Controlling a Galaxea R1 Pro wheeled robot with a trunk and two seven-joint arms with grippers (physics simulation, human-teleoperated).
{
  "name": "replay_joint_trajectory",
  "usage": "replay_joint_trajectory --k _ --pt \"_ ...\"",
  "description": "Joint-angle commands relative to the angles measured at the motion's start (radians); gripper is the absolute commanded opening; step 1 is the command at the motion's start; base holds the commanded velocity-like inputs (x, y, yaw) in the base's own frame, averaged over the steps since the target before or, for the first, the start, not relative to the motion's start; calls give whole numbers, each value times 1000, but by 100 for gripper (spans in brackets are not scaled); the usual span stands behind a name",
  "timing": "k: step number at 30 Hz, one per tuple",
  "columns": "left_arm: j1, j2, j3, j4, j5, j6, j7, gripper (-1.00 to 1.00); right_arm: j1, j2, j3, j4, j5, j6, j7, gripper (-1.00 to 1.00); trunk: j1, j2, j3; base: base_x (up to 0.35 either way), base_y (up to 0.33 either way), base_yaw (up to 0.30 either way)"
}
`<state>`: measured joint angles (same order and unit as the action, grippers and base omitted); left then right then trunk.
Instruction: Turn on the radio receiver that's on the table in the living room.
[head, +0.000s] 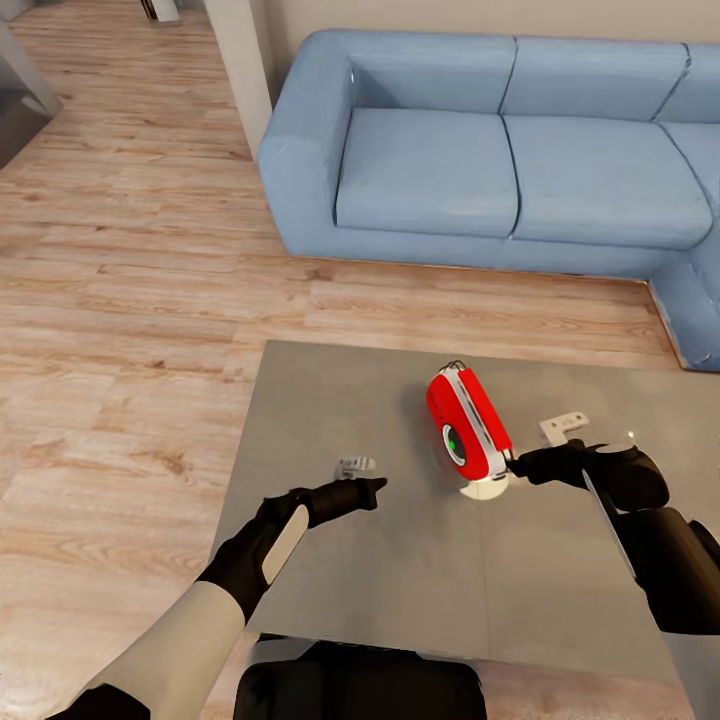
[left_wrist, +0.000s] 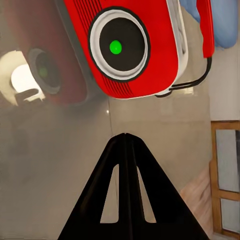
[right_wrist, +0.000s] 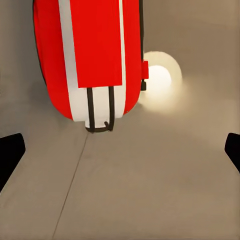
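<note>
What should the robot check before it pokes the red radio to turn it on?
1. Radio receiver on the table: ok.
2. Dial faces the left gripper: ok.
3. Left jaws shut to a point for pressing: ok.
4. Left gripper touching the radio: not ok, a gap remains.
5. Right gripper open, close beside the radio: ok; contact, cannot tell.
6. Radio already on: cannot tell, though a green dot shows.

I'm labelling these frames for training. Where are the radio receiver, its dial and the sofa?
radio receiver (head: 478, 420): head view, on its red side panel.
dial (left_wrist: 119, 44): left wrist view, on the dark round face beside the green light.
sofa (head: 430, 175): head view, on the blue seat cushion nearest the armrest.
</note>
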<state>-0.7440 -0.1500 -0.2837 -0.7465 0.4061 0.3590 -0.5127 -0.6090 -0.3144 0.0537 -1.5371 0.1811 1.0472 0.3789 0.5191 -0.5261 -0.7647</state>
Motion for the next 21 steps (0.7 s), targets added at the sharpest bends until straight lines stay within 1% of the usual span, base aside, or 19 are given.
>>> replay_joint_trajectory --k 1,8,11,13,21 --pt "0 0 0 0 0 1 -1 -100 0 0 0 0 0 0 0 100 0 0 0 -196 0 0" --pt "0 3 1 0 0 0 -3 -100 0 0 -6 -1 0 0 1 100 0 0 0 -297 0 0" --pt "0 3 1 0 0 0 -3 -100 0 0 -31 -1 -2 0 1 100 0 0 0 -336 0 0" --pt "0 4 1 -1 0 0 -3 -100 0 0 -37 -1 -3 0 1 100 0 0 0 -338 0 0" --pt "0 5 1 -1 -1 -1 -3 -100 0 0 -41 1 -2 0 0 100 0 0 0 -339 0 0"
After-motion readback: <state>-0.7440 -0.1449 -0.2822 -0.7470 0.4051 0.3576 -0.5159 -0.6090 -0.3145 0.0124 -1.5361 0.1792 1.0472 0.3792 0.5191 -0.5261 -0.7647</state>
